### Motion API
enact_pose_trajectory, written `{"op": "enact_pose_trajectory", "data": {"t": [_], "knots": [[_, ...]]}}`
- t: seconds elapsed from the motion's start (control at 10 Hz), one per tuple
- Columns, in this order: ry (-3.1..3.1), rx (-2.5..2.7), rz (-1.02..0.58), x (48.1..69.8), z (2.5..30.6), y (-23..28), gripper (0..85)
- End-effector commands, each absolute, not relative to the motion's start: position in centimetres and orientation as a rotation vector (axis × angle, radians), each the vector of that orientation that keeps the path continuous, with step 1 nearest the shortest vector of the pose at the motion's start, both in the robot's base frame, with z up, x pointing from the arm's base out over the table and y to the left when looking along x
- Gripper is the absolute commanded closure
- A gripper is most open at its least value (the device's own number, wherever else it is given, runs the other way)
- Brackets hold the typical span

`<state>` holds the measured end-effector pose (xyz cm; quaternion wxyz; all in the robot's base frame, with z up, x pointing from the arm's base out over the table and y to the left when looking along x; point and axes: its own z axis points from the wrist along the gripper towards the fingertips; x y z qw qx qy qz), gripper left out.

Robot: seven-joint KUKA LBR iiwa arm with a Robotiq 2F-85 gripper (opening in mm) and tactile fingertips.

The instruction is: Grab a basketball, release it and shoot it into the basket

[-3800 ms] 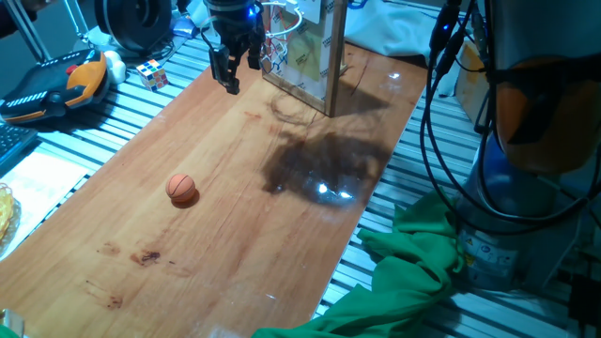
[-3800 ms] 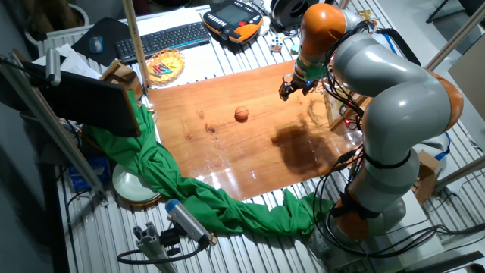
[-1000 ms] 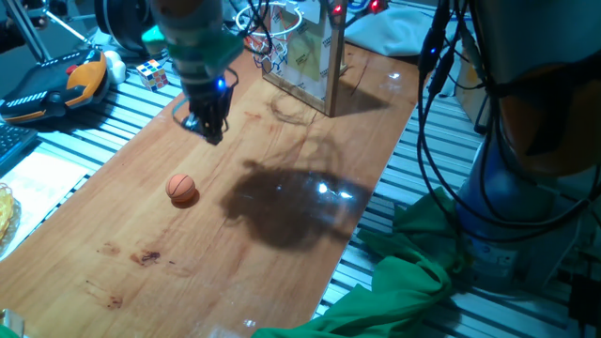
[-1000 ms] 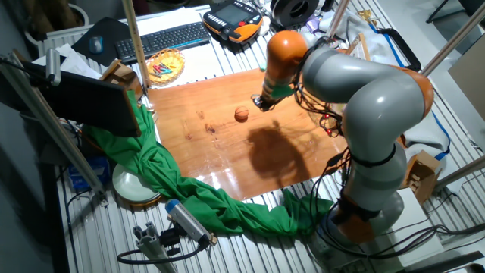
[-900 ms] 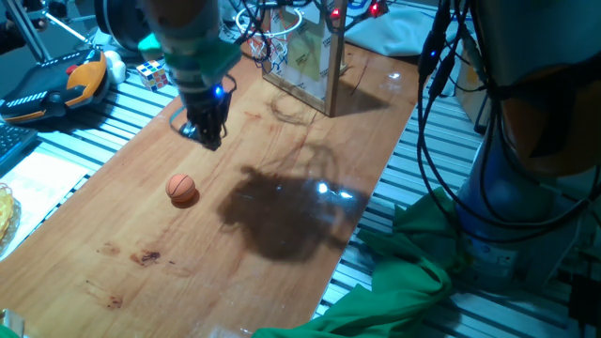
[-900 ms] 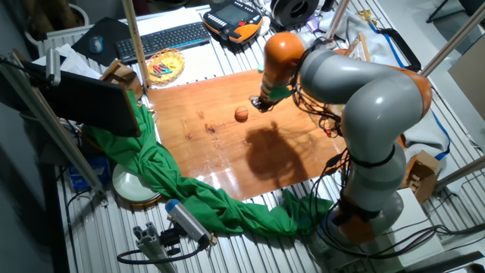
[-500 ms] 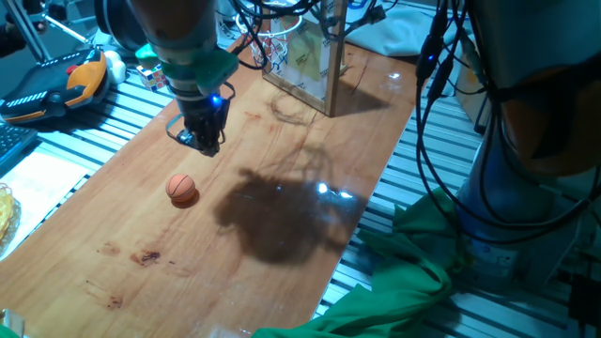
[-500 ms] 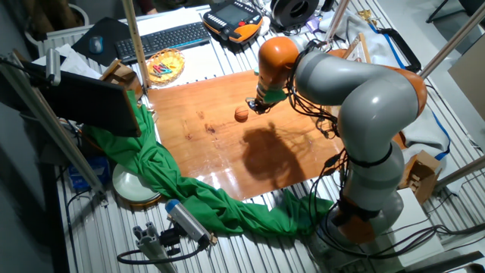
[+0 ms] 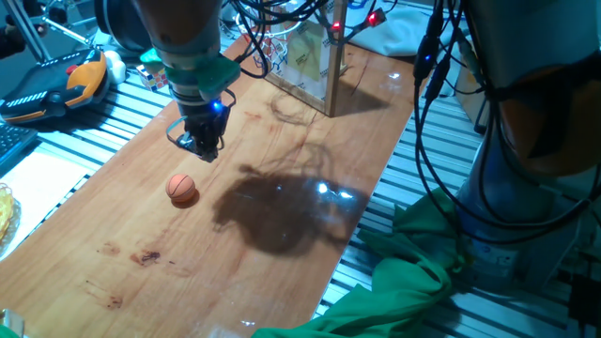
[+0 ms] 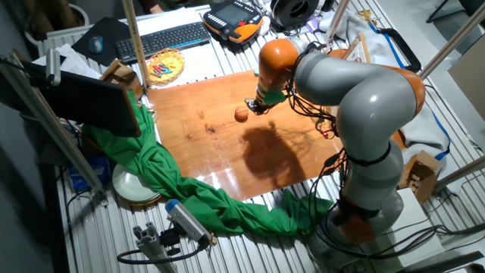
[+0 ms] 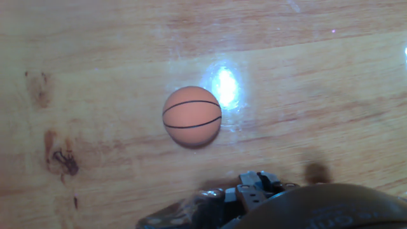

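The small orange basketball (image 9: 182, 189) lies on the wooden table (image 9: 282, 244), free of any contact. It also shows in the other fixed view (image 10: 241, 114) and fills the middle of the hand view (image 11: 192, 116). My gripper (image 9: 201, 146) hangs just above the table, a short way behind and to the right of the ball, pointing down; it looks open and empty. It also shows in the other fixed view (image 10: 255, 105). The basket (image 9: 278, 42), with a white net, is fixed to the upright backboard (image 9: 315, 56) at the table's far end.
An orange-and-black pendant (image 9: 61, 86) lies off the table's left side. Green cloth (image 9: 413, 272) hangs at the near right corner. Black cables (image 9: 434, 103) and the arm's base stand at the right. A keyboard (image 10: 163, 38) and a bowl (image 10: 165, 64) sit beyond the table.
My gripper has come from beside the basket down the table toward the ball, creeping a little closer and lower over the last second. The ball has not moved.
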<state>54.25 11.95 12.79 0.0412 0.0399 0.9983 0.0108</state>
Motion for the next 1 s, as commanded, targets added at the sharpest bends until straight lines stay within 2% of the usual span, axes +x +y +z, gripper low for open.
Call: {"op": "enact_pose_trajectory", "data": {"t": [0.0,0.4,0.9], "knots": [[3.062,0.118,0.047,54.30,12.63,11.95,84.3],[3.067,0.112,0.009,54.32,12.52,11.93,84.3],[3.095,0.021,0.046,54.32,12.52,11.93,84.3]]}}
